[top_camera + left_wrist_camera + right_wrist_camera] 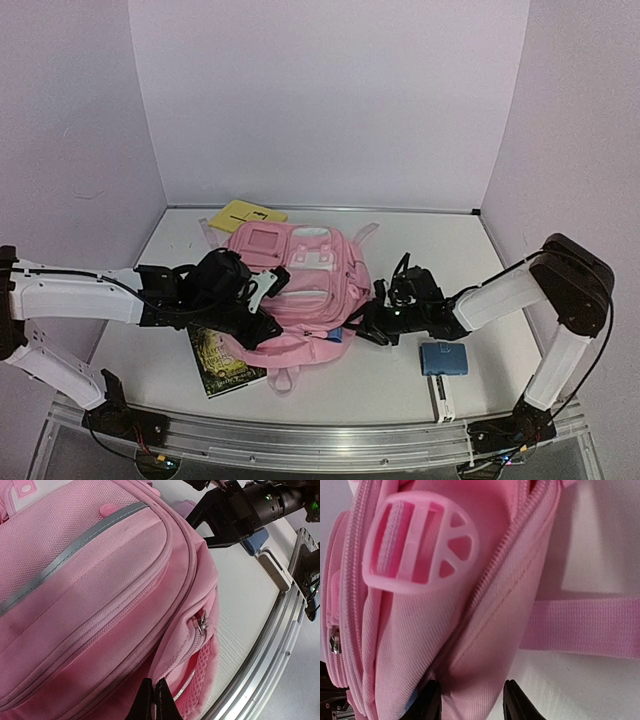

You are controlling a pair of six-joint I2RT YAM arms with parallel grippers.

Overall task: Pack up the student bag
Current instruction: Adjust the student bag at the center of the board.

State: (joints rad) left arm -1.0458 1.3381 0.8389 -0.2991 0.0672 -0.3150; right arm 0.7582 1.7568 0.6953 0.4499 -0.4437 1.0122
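Observation:
The student bag point(300, 285), a big pink backpack, lies flat mid-table between my two arms. My left gripper point(265, 328) is at its near left edge. In the left wrist view that gripper point(153, 700) is shut, pinching the fabric lip of the bag point(100, 580) beside a zip pull point(202, 622). My right gripper point(358, 325) is at the bag's near right corner. In the right wrist view its fingers point(430, 702) straddle a thick fold of the bag point(485, 630) and press on it. A pink buckle point(420, 542) and a strap point(585, 627) show above.
A green-covered book point(225, 365) lies half under the bag's near left corner. A yellow sheet point(243, 213) lies behind the bag. A blue case point(444, 358) and a white bar point(443, 397) sit at the near right. The metal rail point(300, 440) runs along the front edge.

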